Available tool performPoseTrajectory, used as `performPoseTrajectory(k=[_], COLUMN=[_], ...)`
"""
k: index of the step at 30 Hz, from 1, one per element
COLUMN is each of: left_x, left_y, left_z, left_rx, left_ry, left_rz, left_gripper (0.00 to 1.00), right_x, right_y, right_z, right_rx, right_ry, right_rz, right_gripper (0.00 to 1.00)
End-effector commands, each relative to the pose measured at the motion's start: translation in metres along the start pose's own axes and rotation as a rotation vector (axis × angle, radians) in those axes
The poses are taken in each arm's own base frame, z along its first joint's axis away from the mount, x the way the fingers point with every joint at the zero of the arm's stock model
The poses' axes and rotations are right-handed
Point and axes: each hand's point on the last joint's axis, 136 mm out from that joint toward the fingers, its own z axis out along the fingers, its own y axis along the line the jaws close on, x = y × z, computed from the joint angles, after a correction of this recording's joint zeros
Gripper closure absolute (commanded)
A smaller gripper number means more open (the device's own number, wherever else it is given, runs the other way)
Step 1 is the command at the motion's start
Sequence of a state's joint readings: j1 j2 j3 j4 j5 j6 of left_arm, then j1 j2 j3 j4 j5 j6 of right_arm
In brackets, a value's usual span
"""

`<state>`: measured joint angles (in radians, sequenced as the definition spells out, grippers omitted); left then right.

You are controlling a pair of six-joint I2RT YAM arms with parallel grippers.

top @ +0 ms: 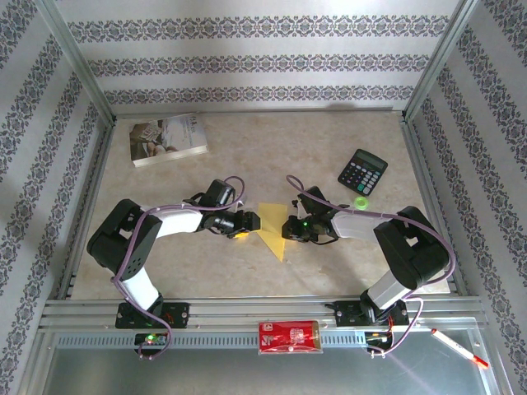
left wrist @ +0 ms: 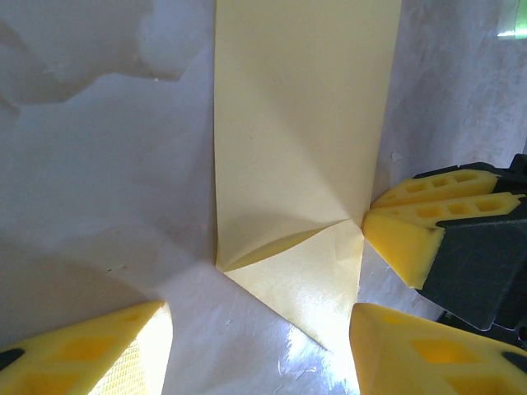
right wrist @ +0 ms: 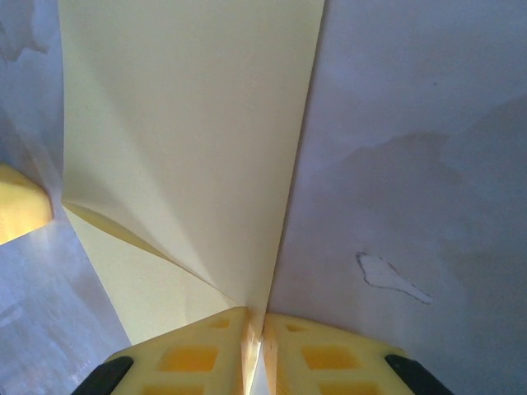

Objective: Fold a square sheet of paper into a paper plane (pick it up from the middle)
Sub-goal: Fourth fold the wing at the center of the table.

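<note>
The square sheet of paper (top: 272, 228) is yellow and lies mid-table, folded into a pointed shape with a diagonal crease and one flap lifted (left wrist: 305, 164). My right gripper (top: 290, 230) comes at it from the right, and its yellow fingertips (right wrist: 216, 337) are shut on the paper's edge (right wrist: 189, 148). To the left of the paper, my left gripper (top: 244, 224) stands open. Its fingers (left wrist: 123, 354) straddle the paper's lower corner without touching it. The right gripper's fingers (left wrist: 420, 234) press at the crease point in the left wrist view.
A white printed book (top: 169, 138) lies at the back left and a black calculator (top: 362, 171) at the back right, with a small green object (top: 361, 202) near it. A red packet (top: 288, 336) and a pen (top: 459, 348) rest on the front rail. Metal frame posts border the table.
</note>
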<state>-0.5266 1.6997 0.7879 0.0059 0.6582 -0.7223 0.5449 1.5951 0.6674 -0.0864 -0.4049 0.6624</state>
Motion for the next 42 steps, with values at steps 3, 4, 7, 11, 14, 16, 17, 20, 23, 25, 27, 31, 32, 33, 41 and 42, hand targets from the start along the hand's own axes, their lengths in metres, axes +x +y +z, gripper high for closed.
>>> performPoseTrajectory(k=[3, 4, 7, 11, 14, 16, 17, 20, 23, 25, 27, 31, 32, 33, 41, 42], left_x=[0.008, 0.007, 0.005, -0.001, -0.004, -0.007, -0.006, -0.006, -0.005, -0.008, -0.01, -0.015, -0.016, -0.016, -0.019, -0.02], left_y=[-0.008, -0.008, -0.007, -0.014, -0.013, -0.011, -0.01, -0.009, -0.012, -0.015, -0.019, -0.023, -0.025, -0.026, -0.024, -0.023], left_z=[0.006, 0.005, 0.007, 0.012, 0.014, 0.016, 0.017, 0.019, 0.021, 0.021, 0.02, 0.02, 0.02, 0.019, 0.007, 0.005], left_rx=[-0.002, -0.005, -0.01, 0.019, 0.009, 0.0, -0.005, 0.005, 0.032, 0.048, 0.058, 0.08, 0.086, 0.087, 0.038, 0.031], left_ry=[0.037, 0.032, 0.033, 0.035, 0.031, 0.025, 0.03, 0.032, 0.037, 0.026, 0.016, 0.007, 0.006, 0.005, -0.018, -0.022], left_rz=[0.009, 0.013, 0.011, -0.001, -0.009, -0.015, -0.021, -0.036, -0.053, -0.06, -0.056, -0.066, -0.062, -0.063, -0.032, -0.028], left_gripper=[0.42, 0.42, 0.44, 0.47, 0.48, 0.49, 0.49, 0.49, 0.49, 0.49, 0.49, 0.49, 0.49, 0.49, 0.5, 0.5], right_x=[0.007, 0.006, 0.005, 0.006, 0.006, 0.006, 0.006, 0.005, 0.005, 0.004, 0.005, 0.006, 0.005, 0.006, 0.006, 0.006], right_y=[-0.021, -0.02, -0.019, -0.019, -0.019, -0.019, -0.018, -0.017, -0.016, -0.017, -0.016, -0.017, -0.017, -0.016, -0.017, -0.017], right_z=[0.014, 0.014, 0.014, 0.015, 0.017, 0.018, 0.018, 0.017, 0.017, 0.018, 0.018, 0.017, 0.017, 0.017, 0.018, 0.018], right_rx=[0.068, 0.065, 0.064, 0.065, 0.063, 0.06, 0.058, 0.052, 0.053, 0.052, 0.051, 0.053, 0.054, 0.052, 0.054, 0.055], right_ry=[0.017, 0.014, 0.012, 0.015, 0.019, 0.023, 0.023, 0.021, 0.02, 0.021, 0.023, 0.024, 0.022, 0.025, 0.029, 0.031], right_rz=[0.001, 0.002, 0.002, 0.002, 0.003, 0.003, 0.004, 0.002, -0.001, 0.0, 0.0, -0.001, -0.001, -0.001, 0.001, 0.002], right_gripper=[0.83, 0.82, 0.83, 0.83, 0.83, 0.83, 0.83, 0.83, 0.84, 0.84, 0.84, 0.84, 0.84, 0.84, 0.85, 0.85])
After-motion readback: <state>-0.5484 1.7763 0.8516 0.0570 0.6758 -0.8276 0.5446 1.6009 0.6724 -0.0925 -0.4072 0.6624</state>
